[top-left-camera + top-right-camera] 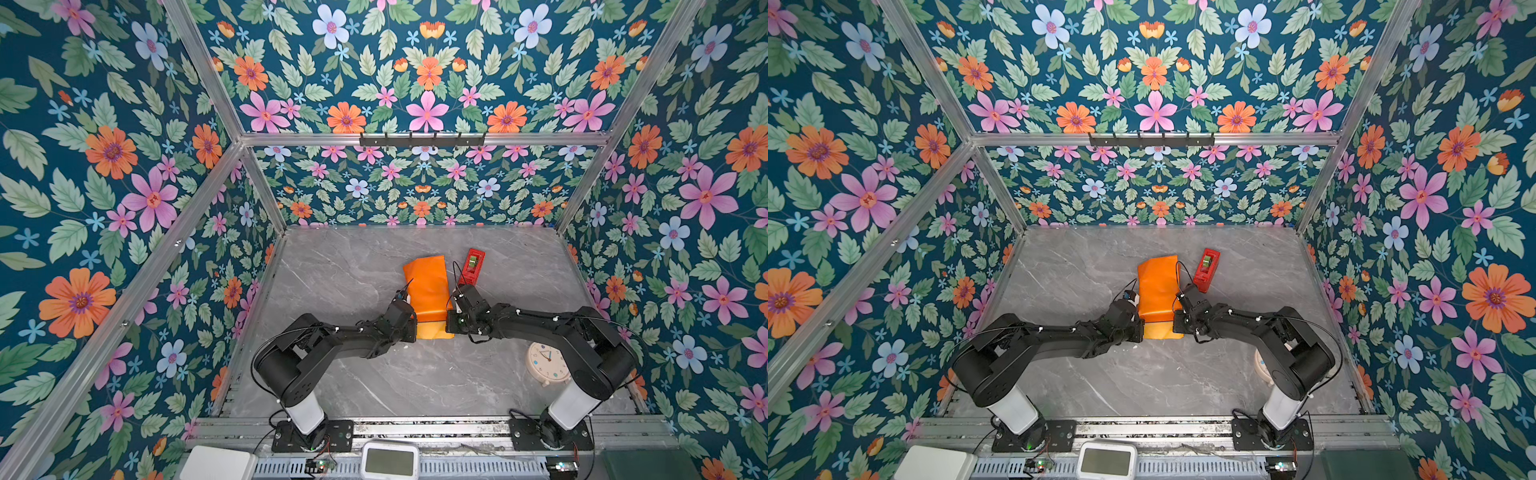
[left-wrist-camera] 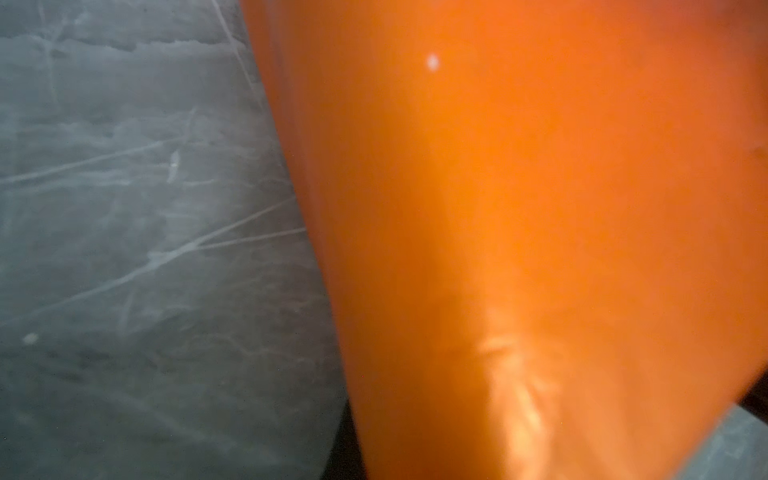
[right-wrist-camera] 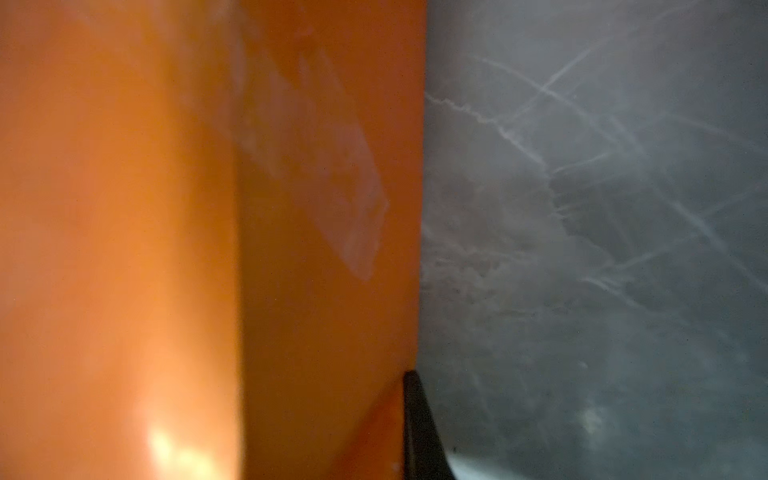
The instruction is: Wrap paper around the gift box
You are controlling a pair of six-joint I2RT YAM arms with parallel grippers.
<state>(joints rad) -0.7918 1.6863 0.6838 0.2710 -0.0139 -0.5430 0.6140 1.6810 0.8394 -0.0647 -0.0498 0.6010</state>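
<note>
The paper [image 1: 428, 286] lies folded into an orange bundle at mid table in both top views, with a matte yellow flap [image 1: 434, 331] showing at its near end. The gift box is hidden, presumably inside the bundle. My left gripper [image 1: 410, 321] sits at the bundle's near left corner and my right gripper [image 1: 450, 323] at its near right corner. Both are shut on the paper's side edges. The left wrist view is mostly glossy orange paper [image 2: 498, 208], with a dark finger sliver [image 2: 343, 451] beside it. The right wrist view shows paper [image 3: 166, 208] against one black finger [image 3: 419, 428].
A slim red gadget [image 1: 473, 266] lies just right of the bundle's far end. A round cream clock [image 1: 546, 363] lies by the right arm's base. A white device with a screen [image 1: 388, 459] sits on the front rail. The grey marble table [image 1: 353, 270] is walled by floral panels.
</note>
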